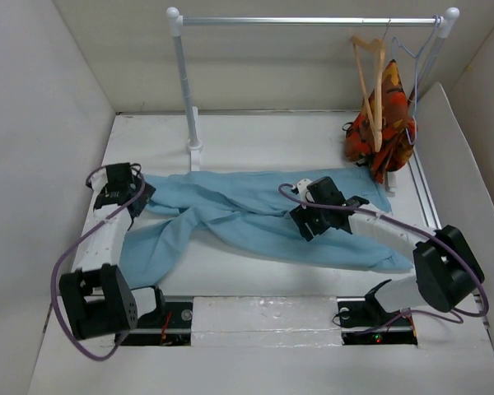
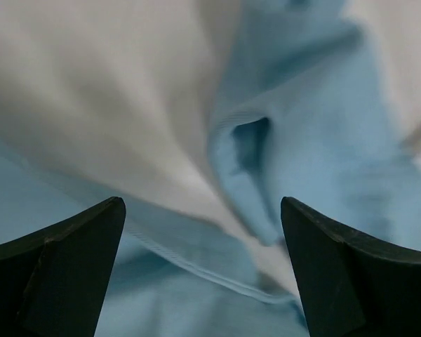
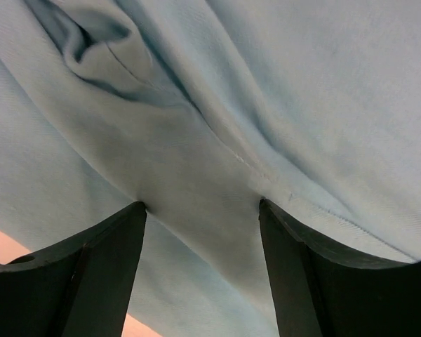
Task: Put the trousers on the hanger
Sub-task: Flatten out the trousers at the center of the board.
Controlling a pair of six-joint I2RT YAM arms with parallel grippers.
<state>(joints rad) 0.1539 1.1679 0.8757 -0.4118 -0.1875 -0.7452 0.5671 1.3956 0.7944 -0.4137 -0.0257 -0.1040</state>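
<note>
Jaws of the left arm stand wide apart with nothing held; a seamed fold of the trousers (image 2: 316, 140) lies just below them. Right jaws are also parted, tips set down on a ridge of the same cloth, no clear pinch visible. The trousers lie spread across the counter (image 1: 255, 136), one end by the left arm, the rest running toward the right arm. The hanger (image 1: 379, 107) hangs from the rail (image 1: 313, 20) at the far right corner, beside an orange-red garment (image 1: 398, 111) and well apart from the trousers. Judgement: task barely begun. Nothing is lifted, the hanger is not fetched, and no cloth is draped over its bar. All the hanging work remains.
</note>
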